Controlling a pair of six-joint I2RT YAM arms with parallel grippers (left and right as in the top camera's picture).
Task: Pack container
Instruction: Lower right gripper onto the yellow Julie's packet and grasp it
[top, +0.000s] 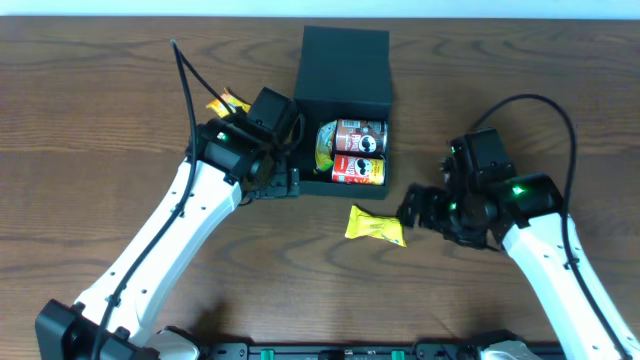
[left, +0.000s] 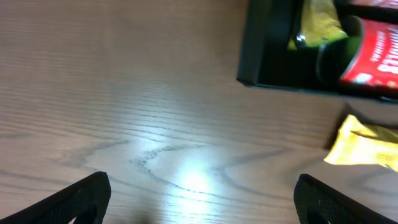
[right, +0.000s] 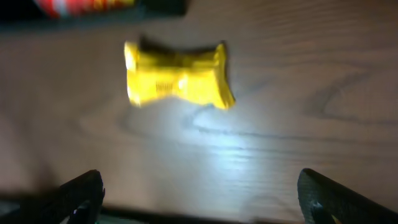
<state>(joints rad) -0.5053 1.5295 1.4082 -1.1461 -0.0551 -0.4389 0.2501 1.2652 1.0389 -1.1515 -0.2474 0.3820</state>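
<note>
The dark container (top: 345, 65) stands at the back centre with its flap lid raised. Inside lie a brown snack can (top: 352, 136), a red snack can (top: 358, 170) and a yellow-green packet (top: 324, 150). A yellow packet (top: 375, 227) lies on the table in front of the box. My left gripper (top: 278, 186) is open and empty at the box's front left corner (left: 261, 50), its fingers (left: 81, 199) wide over bare wood. My right gripper (top: 416, 210) is open and empty just right of the yellow packet (right: 177, 78), which lies ahead of its fingertips (right: 342, 199).
An orange-yellow packet (top: 228, 102) lies behind the left arm, left of the box. The left wrist view shows the red can (left: 373, 56) in the box and the loose yellow packet (left: 364, 146) to the right. Brown wooden tabletop (top: 90, 120) all around.
</note>
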